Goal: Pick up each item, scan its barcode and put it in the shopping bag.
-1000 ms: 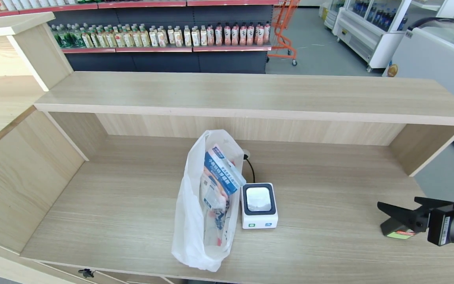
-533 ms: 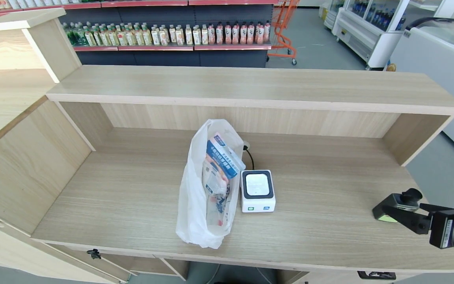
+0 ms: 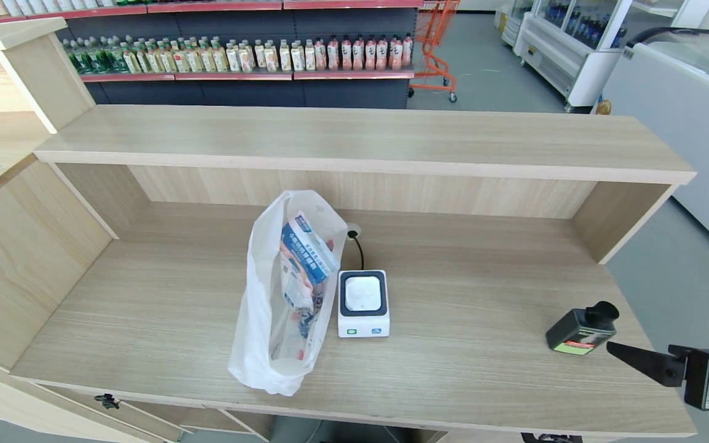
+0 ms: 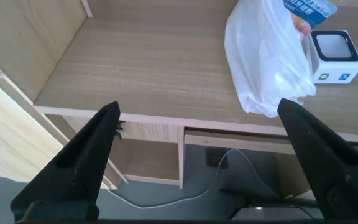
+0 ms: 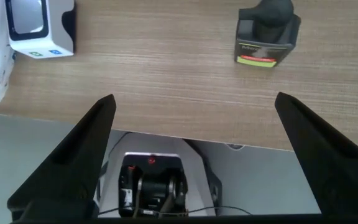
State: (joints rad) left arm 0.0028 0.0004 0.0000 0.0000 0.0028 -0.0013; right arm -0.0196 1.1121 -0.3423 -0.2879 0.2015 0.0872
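Note:
A white plastic shopping bag (image 3: 262, 332) stands on the wooden counter (image 3: 484, 344) with blue and white packets (image 3: 304, 255) in it. Just to its right sits the white barcode scanner (image 3: 364, 295), also in the right wrist view (image 5: 39, 28). A small dark bottle (image 3: 579, 330) with a black cap and a red and green label rests near the counter's right end (image 5: 267, 37). My right gripper (image 3: 637, 354) hangs open at the front edge, short of the bottle and apart from it (image 5: 194, 102). My left gripper (image 4: 199, 107) is open and empty, off the front edge by the bag (image 4: 266, 62).
A raised shelf (image 3: 360, 141) runs along the back of the counter, with side walls at both ends. A black cable (image 3: 357, 249) leads from the scanner to a hole behind the bag. Bare counter lies between scanner and bottle.
The head view has shifted. The right gripper, over the bottle a second ago, has drawn back toward the front edge; the bottle now stands apart from its fingers.

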